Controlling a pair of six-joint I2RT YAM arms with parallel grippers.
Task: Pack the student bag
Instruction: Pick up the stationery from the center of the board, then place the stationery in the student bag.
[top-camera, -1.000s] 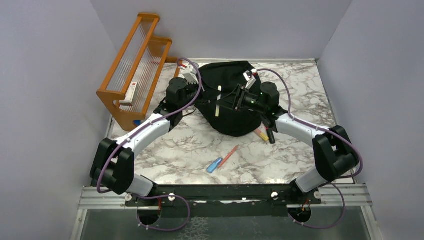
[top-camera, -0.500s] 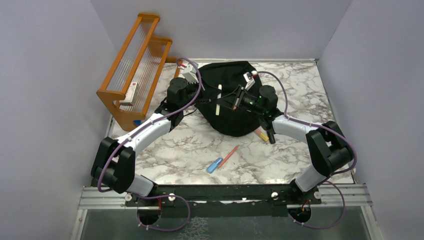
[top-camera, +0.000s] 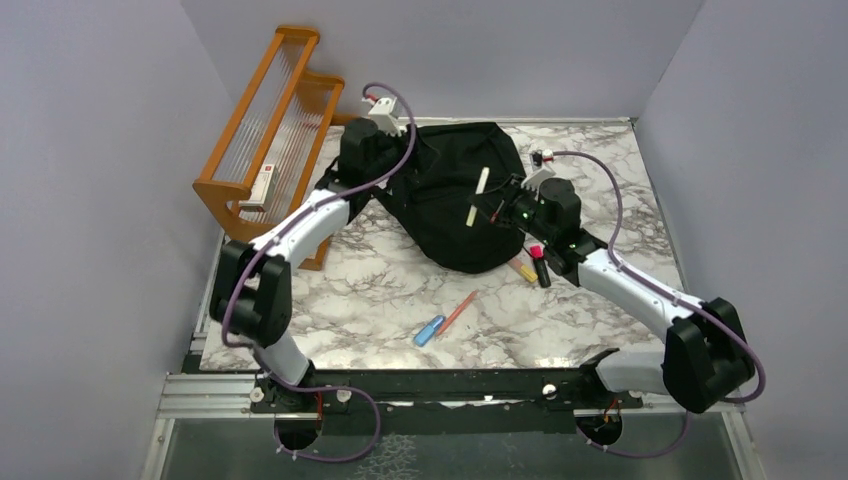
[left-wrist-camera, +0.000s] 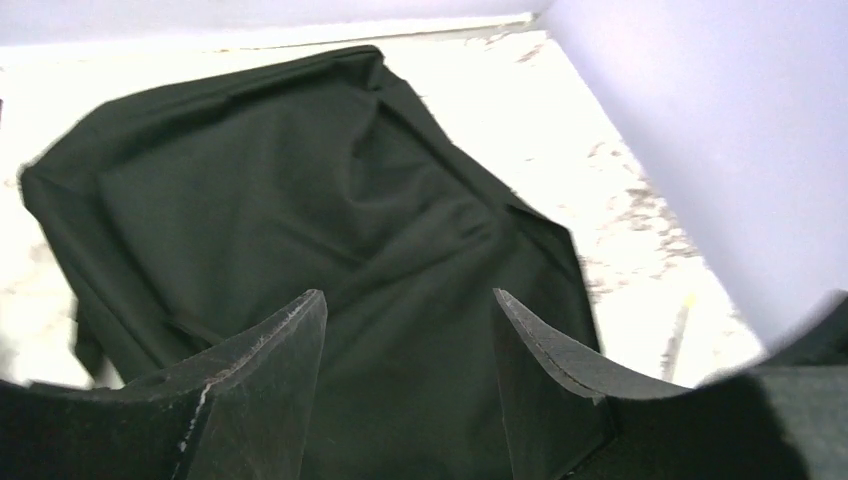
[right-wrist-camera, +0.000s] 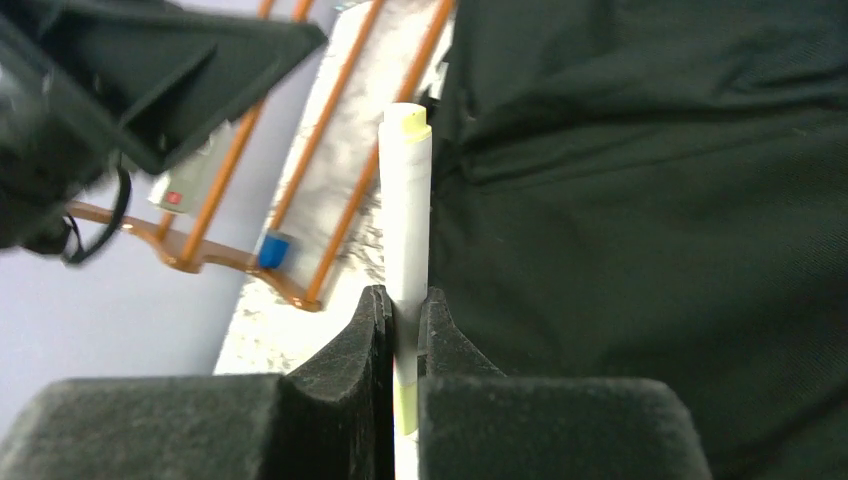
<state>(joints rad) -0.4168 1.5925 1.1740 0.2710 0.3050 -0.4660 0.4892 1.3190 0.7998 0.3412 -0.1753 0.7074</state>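
Clamping a white, yellow-tipped marker (right-wrist-camera: 405, 200) in my right gripper (right-wrist-camera: 400, 300), I risk it sliding off the black fabric backpack (top-camera: 450, 195), unheld by my partly open left gripper (left-wrist-camera: 405, 330).

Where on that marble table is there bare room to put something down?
Bare table: far right, between the student bag and the side wall; also front left, between the wooden rack and the blue marker. Crowded: the bag's near-right edge, where pens lie and the right gripper holds a highlighter.
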